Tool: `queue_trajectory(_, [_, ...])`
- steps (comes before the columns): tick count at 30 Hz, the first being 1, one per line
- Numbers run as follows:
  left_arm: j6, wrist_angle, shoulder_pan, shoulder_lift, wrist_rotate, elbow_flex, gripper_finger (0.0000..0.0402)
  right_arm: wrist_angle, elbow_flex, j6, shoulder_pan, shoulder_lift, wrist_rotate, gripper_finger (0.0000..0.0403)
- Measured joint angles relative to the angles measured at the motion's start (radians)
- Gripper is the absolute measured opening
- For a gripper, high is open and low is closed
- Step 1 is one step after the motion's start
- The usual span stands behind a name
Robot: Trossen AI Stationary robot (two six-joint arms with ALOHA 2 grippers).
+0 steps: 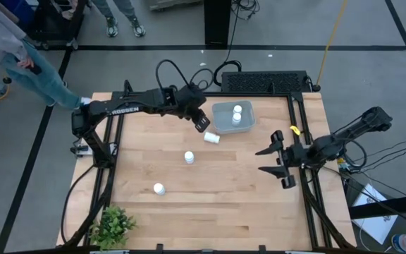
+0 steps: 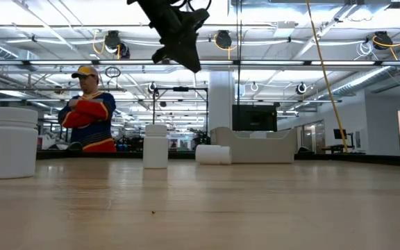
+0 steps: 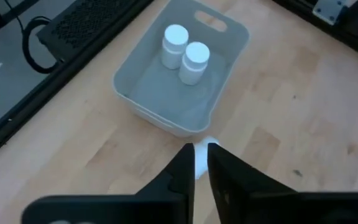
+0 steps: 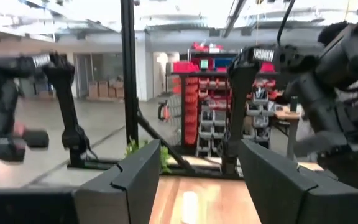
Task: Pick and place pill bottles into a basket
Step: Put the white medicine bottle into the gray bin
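Observation:
The grey-blue basket (image 1: 224, 127) stands at the table's far middle with two white pill bottles (image 1: 237, 114) upright in it; they also show in the left wrist view (image 3: 186, 55). A third bottle (image 1: 212, 137) lies on its side on the table just near the basket. Two more stand upright on the table (image 1: 189, 156) (image 1: 159, 188). My left gripper (image 1: 203, 123) hangs high over the lying bottle (image 2: 214, 154), its fingers (image 3: 185, 169) closed to a narrow slit and empty. My right gripper (image 1: 277, 161) is open and empty at the table's right side.
A black box (image 1: 263, 82) lies along the far edge behind the basket. A small green plant (image 1: 111, 226) stands at the near left corner. A person (image 2: 89, 111) stands beyond the table. Bare wood lies between the bottles and my right gripper.

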Motion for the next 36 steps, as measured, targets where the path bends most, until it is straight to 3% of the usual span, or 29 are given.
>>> queue_trajectory(6, [0.015, -0.022, -0.042, 0.000, -0.059, -0.011, 0.0035, -0.044, 0.000, 0.019, -0.016, 0.074, 0.052, 0.0212])
queue_trajectory(12, [0.063, 0.129, -0.145, -0.059, -0.048, -0.098, 0.0035, -0.125, 0.000, 0.091, -0.123, 0.158, 0.077, 0.0212])
queue_trajectory(20, [0.089, 0.520, -0.277, -0.313, -0.099, -0.455, 0.0035, -0.232, 0.001, 0.176, -0.236, 0.332, 0.072, 0.0212])
queue_trajectory(30, [0.122, 0.908, -0.372, -0.592, -0.100, -0.871, 0.0035, -0.124, -0.001, 0.225, -0.355, 0.659, 0.064, 0.0218])
queue_trajectory(36, [0.131, 0.988, -0.394, -0.672, -0.116, -0.965, 0.0035, 0.036, 0.000, 0.261, -0.505, 0.828, -0.111, 0.0254])
